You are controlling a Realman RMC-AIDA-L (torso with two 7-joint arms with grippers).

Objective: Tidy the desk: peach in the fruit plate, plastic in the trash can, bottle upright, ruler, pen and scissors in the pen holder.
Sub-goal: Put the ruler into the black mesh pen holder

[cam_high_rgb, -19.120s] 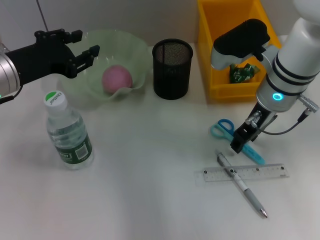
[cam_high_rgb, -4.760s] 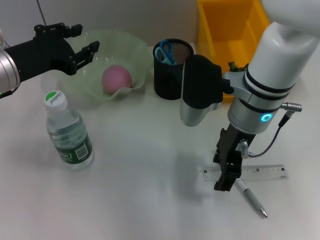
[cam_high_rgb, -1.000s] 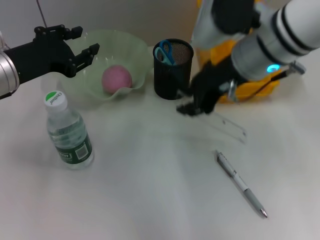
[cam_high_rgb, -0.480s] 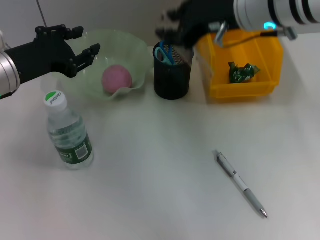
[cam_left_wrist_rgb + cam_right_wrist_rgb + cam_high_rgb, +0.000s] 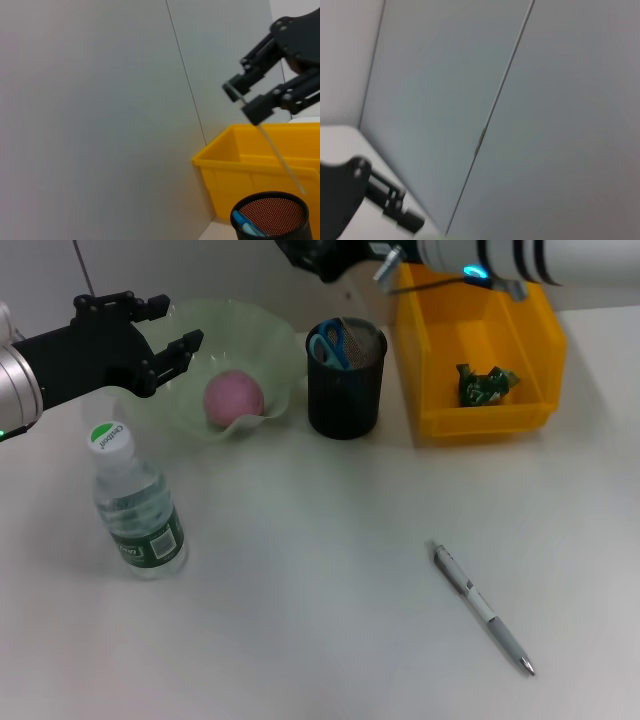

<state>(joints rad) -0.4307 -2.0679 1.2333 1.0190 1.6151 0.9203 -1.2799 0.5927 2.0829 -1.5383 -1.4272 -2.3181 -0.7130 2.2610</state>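
Note:
My right gripper (image 5: pixel 316 254) hangs above and behind the black mesh pen holder (image 5: pixel 345 390). The left wrist view shows that right gripper (image 5: pixel 246 102) shut on the clear ruler (image 5: pixel 280 156), which slants down over the pen holder (image 5: pixel 270 216). The blue-handled scissors (image 5: pixel 326 342) stand in the holder. On the table at the front right lies the silver pen (image 5: pixel 482 608). The pink peach (image 5: pixel 234 396) rests in the green fruit plate (image 5: pixel 272 332). The bottle (image 5: pixel 135 506) stands upright. Green plastic (image 5: pixel 487 382) lies in the yellow trash can (image 5: pixel 482 423). My left gripper (image 5: pixel 168 326) is open beside the plate.
White desk surface stretches between the bottle and the pen. A grey wall runs close behind the plate, the holder and the yellow can.
My right gripper has carried the ruler up and back, from the table at the front right to above and behind the pen holder. The left arm has not moved.

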